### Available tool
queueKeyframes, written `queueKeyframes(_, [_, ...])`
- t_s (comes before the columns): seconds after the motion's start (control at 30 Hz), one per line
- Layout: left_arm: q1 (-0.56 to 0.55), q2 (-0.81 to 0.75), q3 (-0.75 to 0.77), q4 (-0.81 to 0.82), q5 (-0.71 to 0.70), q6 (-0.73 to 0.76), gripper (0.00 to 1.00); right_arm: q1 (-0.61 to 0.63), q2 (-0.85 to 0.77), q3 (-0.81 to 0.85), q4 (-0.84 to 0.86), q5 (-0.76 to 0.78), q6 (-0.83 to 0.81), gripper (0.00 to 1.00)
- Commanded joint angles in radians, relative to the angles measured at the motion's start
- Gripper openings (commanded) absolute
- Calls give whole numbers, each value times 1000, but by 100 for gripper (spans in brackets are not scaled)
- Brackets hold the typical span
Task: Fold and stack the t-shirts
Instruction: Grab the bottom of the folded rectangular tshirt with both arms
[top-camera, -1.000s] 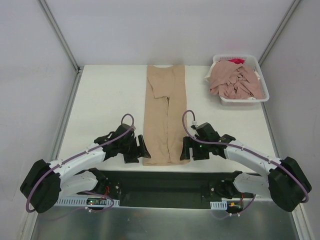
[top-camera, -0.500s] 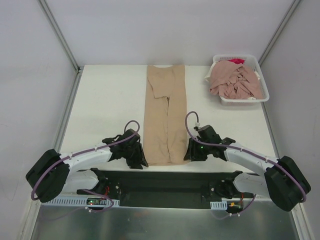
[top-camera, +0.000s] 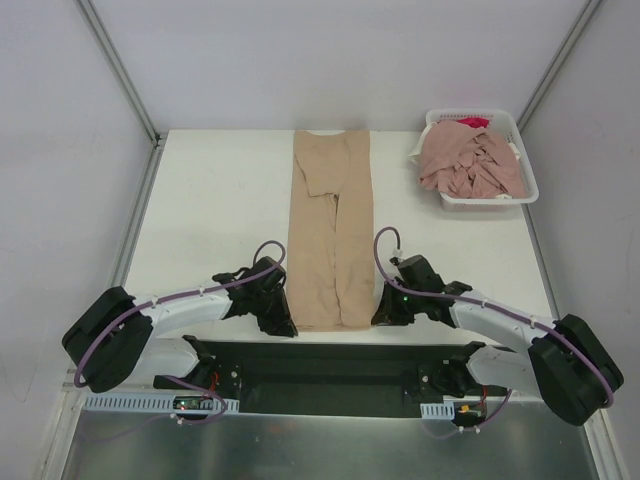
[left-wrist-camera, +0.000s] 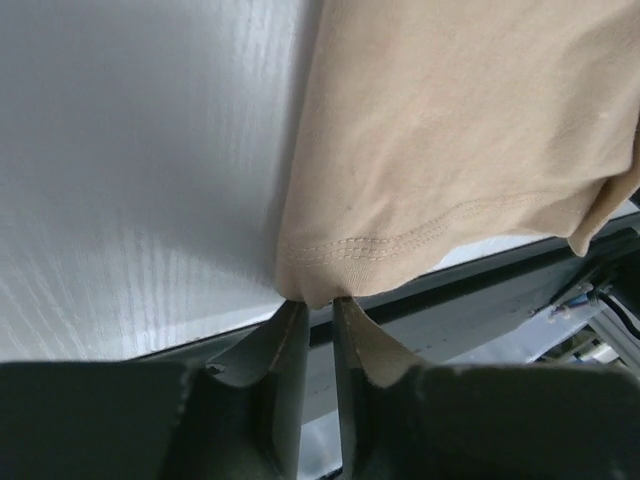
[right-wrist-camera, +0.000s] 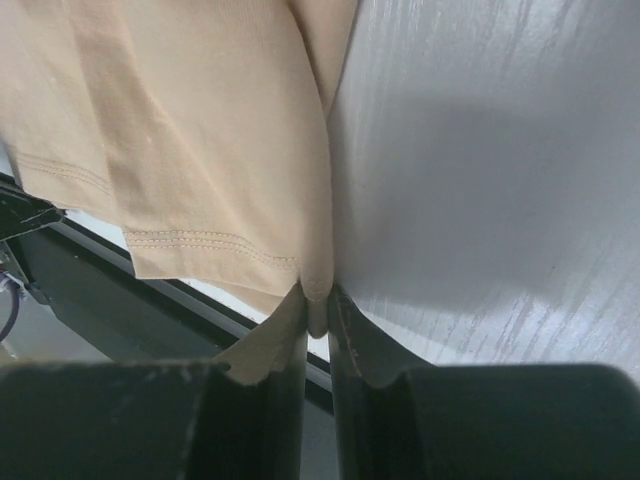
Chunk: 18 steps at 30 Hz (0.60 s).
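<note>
A tan-beige t-shirt (top-camera: 330, 230) lies folded into a long narrow strip down the middle of the white table, its hem at the near edge. My left gripper (top-camera: 287, 322) is at the strip's near left corner. In the left wrist view the left gripper (left-wrist-camera: 318, 300) is shut, with the hem corner of the tan t-shirt (left-wrist-camera: 460, 130) pinched at its tips. My right gripper (top-camera: 378, 318) is at the near right corner. The right wrist view shows the right gripper (right-wrist-camera: 317, 300) shut on a fold of the tan t-shirt's (right-wrist-camera: 200, 120) edge. Dusty pink t-shirts (top-camera: 470, 165) are heaped at the back right.
The pink heap sits in a white lattice basket (top-camera: 478, 203) at the table's back right corner. The near table edge and a dark rail (top-camera: 330, 365) run just on the near side of both grippers. Bare white tabletop (top-camera: 220, 200) lies left of the strip.
Both grippers have dropped toward the near edge and closed in on the strip's near corners. Their jaws went from wide open to shut on the cloth.
</note>
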Motion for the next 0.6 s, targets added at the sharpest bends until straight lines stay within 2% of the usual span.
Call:
queueKeyframes(0.0, [-10,26,-11,-33,-91,9,6,-1,-8,-48,-41,-7,14,15])
queueKeyframes(0.03, [-10,26,-11,-31,-94,12,0,-1,-10,-49,-43,-10,14,15])
queueKeyframes(0.23, [-10,4,-13,-33,-97,48,0,5,-16,-54,-52,-40,14,11])
queueKeyframes(0.57, [-15,-241,-44,-33,-86,98,0,36,-152,18,-184,-50,-22,5])
